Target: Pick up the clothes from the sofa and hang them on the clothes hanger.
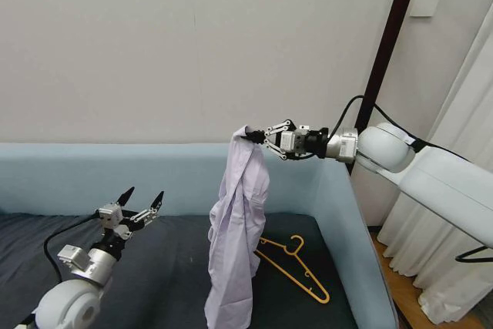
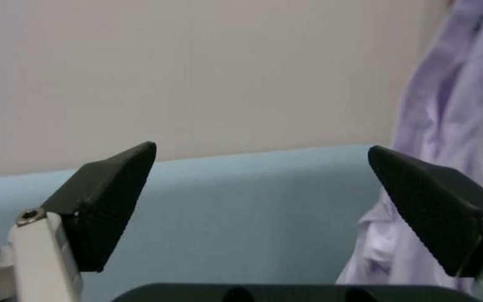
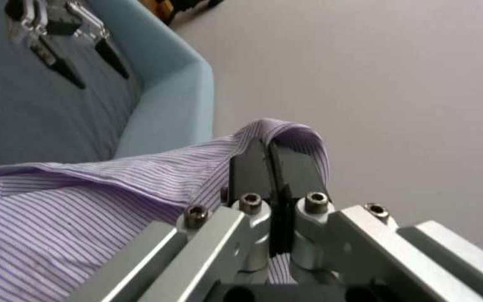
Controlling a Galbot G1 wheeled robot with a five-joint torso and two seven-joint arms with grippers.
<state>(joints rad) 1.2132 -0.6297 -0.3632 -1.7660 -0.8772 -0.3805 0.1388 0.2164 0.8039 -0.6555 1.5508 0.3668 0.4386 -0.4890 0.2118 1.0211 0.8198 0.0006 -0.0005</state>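
A pale purple striped shirt (image 1: pixel 236 229) hangs in the air over the sofa, its lower end near the dark seat. My right gripper (image 1: pixel 253 138) is shut on its top fold, and the pinched cloth (image 3: pixel 279 135) wraps over the fingertips. An orange clothes hanger (image 1: pixel 296 265) lies flat on the seat just right of the shirt. My left gripper (image 1: pixel 140 199) stands open low at the left above the seat, holding nothing. Its two black fingers (image 2: pixel 107 195) point at the sofa back, with the shirt (image 2: pixel 443 151) off to one side.
The sofa has a light blue back (image 1: pixel 92 175) and right armrest (image 1: pixel 347 252) around a dark blue seat (image 1: pixel 169 275). A dark vertical pole (image 1: pixel 389 52) and white curtain (image 1: pixel 462 113) stand at the right. A plain wall lies behind.
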